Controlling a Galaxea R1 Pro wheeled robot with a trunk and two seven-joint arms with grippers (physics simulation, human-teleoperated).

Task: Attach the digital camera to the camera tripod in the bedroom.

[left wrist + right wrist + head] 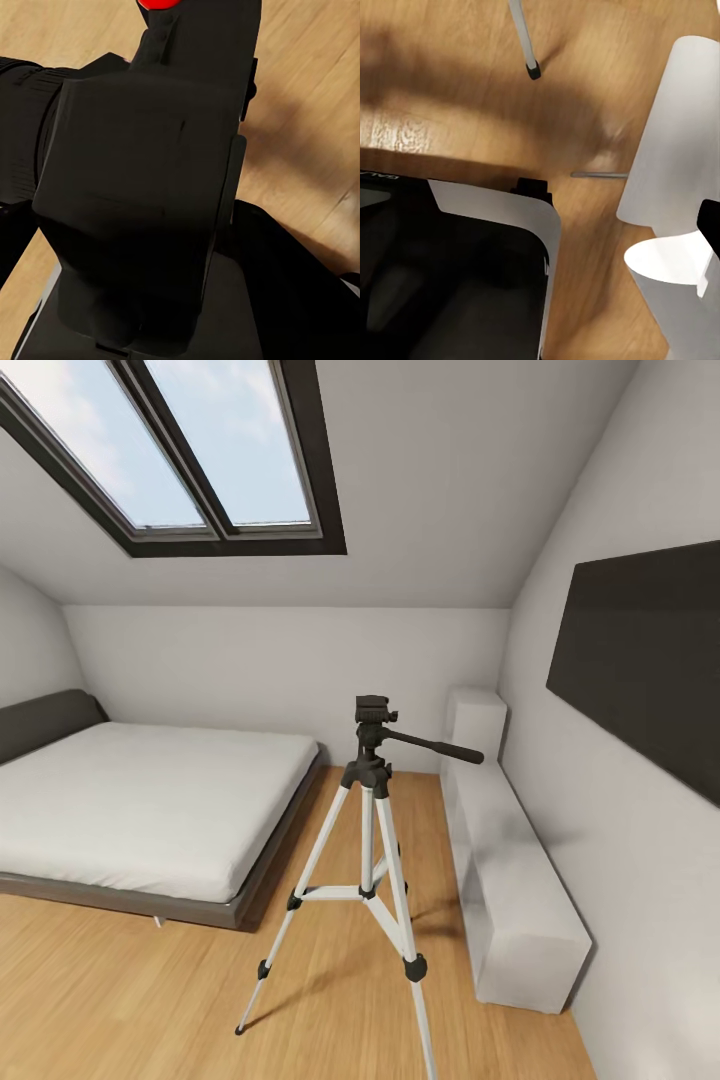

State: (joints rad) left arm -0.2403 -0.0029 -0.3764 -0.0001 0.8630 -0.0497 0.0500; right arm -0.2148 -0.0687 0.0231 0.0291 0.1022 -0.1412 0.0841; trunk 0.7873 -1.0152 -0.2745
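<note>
Bedroom floor holds the camera tripod (pixel 373 830); left end effector's grip on the digital camera (pixel 142 202) unclear.

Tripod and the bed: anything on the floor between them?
Head view: just bare wooden floor between the camera tripod and the bed.

The camera tripod (pixel 370 840) stands on open wooden floor (pixel 130 980) ahead of me, its black head bare on top with free air above and on all sides. Its pan handle (pixel 435 748) juts toward the low white ledge (pixel 520 880) along the wall, narrowing that side. The bed (pixel 140 800) lies on the other side, leaving a strip of floor between it and the splayed legs. The sloped ceiling and skylight (pixel 200 450) sit well above.
</note>
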